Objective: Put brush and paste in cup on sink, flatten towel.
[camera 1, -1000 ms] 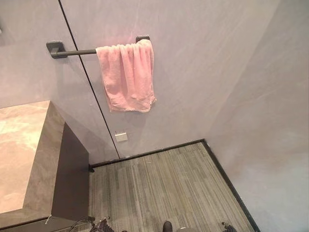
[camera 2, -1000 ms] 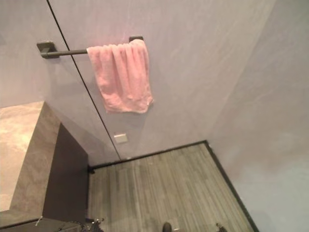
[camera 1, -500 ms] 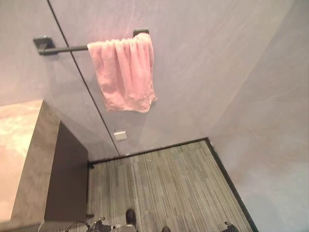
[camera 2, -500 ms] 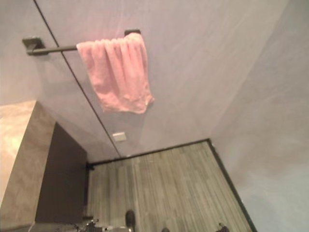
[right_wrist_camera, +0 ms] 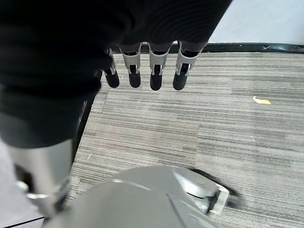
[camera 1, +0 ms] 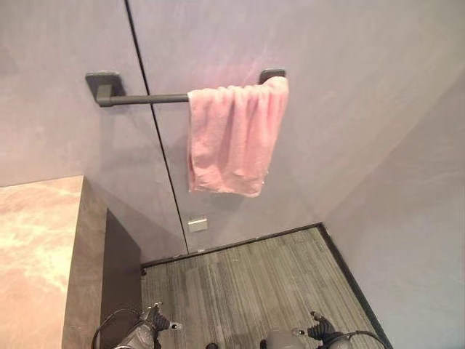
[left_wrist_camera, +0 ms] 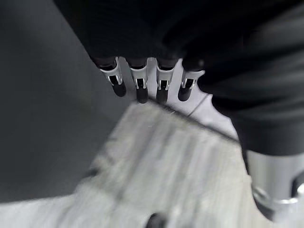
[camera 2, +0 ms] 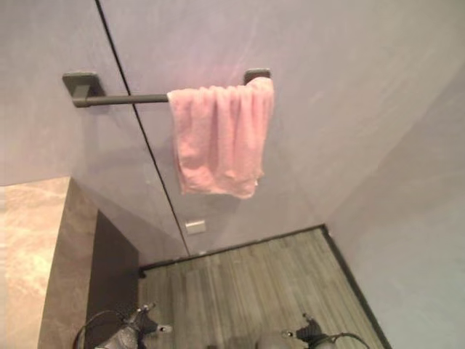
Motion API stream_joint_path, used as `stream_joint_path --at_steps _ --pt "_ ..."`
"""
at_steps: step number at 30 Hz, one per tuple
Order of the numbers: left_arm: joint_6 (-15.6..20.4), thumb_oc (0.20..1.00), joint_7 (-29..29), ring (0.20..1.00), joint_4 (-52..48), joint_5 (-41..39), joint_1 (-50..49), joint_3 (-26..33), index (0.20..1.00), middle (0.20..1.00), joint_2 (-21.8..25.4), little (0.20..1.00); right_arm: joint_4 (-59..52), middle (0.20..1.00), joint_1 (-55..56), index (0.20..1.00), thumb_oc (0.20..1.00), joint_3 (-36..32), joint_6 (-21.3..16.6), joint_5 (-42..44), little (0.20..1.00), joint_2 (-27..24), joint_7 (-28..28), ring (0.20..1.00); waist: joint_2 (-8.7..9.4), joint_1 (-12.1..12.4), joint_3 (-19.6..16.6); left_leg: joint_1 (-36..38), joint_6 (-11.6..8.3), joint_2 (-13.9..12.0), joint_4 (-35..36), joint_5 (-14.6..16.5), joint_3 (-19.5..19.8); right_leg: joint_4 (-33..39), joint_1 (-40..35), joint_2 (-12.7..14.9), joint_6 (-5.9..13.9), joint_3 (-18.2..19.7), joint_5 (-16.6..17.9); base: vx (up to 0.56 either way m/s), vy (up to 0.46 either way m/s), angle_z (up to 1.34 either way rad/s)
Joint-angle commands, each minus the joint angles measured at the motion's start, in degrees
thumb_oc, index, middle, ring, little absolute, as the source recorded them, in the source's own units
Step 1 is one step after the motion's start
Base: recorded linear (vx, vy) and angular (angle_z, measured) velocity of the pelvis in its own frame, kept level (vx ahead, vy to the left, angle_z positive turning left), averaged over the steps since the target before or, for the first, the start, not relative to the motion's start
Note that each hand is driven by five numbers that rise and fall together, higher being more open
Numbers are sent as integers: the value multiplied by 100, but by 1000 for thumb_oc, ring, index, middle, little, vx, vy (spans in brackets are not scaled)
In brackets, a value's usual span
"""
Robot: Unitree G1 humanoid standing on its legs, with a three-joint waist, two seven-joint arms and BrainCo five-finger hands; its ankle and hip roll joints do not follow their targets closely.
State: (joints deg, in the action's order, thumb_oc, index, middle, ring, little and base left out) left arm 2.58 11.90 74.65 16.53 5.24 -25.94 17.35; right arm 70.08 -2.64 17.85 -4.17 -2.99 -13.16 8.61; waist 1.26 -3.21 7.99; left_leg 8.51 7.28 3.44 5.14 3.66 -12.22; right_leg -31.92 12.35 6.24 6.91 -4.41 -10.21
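Hanging from a dark, slim towel bar (camera 1: 149,98) on the wall, the pink towel (camera 1: 234,138) is bunched toward the bar's right end, right up against the right bracket — its soft, nubbly cloth gathered into vertical folds at the top, its lower edge uneven and drooping to a corner on the right side. Left of the towel the bar runs bare to a squarish dark bracket, and a thin dark seam (camera 1: 156,131) in the smooth, pale grey wall (camera 1: 349,87) crosses behind the bar just left of the towel and runs down to the floor. Below the towel, low on the wall beside that seam, sits a small pale rectangular plate (camera 1: 197,225). Well below and left of the towel stands a counter (camera 1: 36,247) with a polished, marbled beige-brown top and a dark side panel. Under the towel the floor (camera 1: 247,283) is grey, finely striped carpet, edged by a dark skirting strip where it meets the wall. The left hand (left_wrist_camera: 142,83) shows in its own wrist view, its silver, dark-tipped fingers held straight in a row side by side, holding nothing, above the striped floor. The right hand (right_wrist_camera: 152,71) shows likewise in its wrist view, fingers straight and slightly apart, empty — a small yellowish scrap (right_wrist_camera: 261,100) lies on the carpet past them.
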Motion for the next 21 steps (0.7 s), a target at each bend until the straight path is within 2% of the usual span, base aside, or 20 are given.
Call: stream_joint_path --at_steps 1,2,3,4,6,8,10,15,21 --pt "52 1000 -36 1000 125 210 -70 161 1000 1000 10 1000 134 1000 245 1000 1000 32 1 35 1000 -47 45 1000 182 -134 -93 -395 -530 -305 -168 -331 12 1506 -418 91 112 79 1536 196 -89 34" --pt "64 1000 -38 1000 191 248 -140 220 1000 1000 12 1000 109 1000 225 1000 1000 -30 -8 127 1000 -35 55 1000 235 -209 -62 -224 -587 -254 -144 -236 168 2234 -339 177 249 314 1934 151 -74 41" --pt "64 1000 -38 1000 191 248 -140 220 1000 1000 12 1000 109 1000 225 1000 1000 -29 -8 127 1000 -35 55 1000 235 -211 -60 -222 -587 -255 -144 -236 169 2237 -343 176 249 312 1935 263 -133 50" --pt "75 1000 -37 1000 212 242 -156 247 1000 1000 21 1000 88 1000 172 1000 1000 -12 -4 128 1000 -38 47 1000 286 -251 -71 -124 -632 -224 -170 -165 293 2567 -255 191 328 598 2206 159 -79 35" --pt "74 1000 -40 1000 253 232 -163 274 1000 1000 21 1000 100 1000 161 1000 1000 6 -2 103 1000 -32 34 1000 333 -243 -114 -19 -650 -223 -190 -83 361 2710 -269 229 381 542 2336 174 -89 50" --pt "85 1000 -33 1000 288 205 -187 299 1000 1000 1 1000 142 1000 178 1000 1000 23 9 77 1000 -31 0 1000 404 -206 -220 17 -681 -211 -220 -39 454 2943 -536 294 371 507 2306 149 -99 52" --pt "101 1000 -22 1000 320 150 -213 368 1000 1000 10 1000 181 1000 148 1000 1000 92 10 6 1000 -25 -31 1000 441 -139 -393 97 -716 -262 -158 -31 531 3148 -734 245 351 474 2247 160 -110 47" --pt "141 1000 30 1000 299 39 -257 440 1000 1000 0 1000 186 1000 99 1000 1000 36 -32 73 1000 -94 21 1000 430 -53 -586 116 -822 -417 -67 -107 690 3292 -978 154 260 276 2016 132 -126 20" --pt "123 1000 41 1000 336 43 -232 385 1000 1000 -6 1000 116 1000 80 1000 1000 95 -65 88 1000 -132 18 1000 394 -50 -627 123 -922 -593 -24 -160 798 3218 -1043 23 131 157 1693 82 -98 12"
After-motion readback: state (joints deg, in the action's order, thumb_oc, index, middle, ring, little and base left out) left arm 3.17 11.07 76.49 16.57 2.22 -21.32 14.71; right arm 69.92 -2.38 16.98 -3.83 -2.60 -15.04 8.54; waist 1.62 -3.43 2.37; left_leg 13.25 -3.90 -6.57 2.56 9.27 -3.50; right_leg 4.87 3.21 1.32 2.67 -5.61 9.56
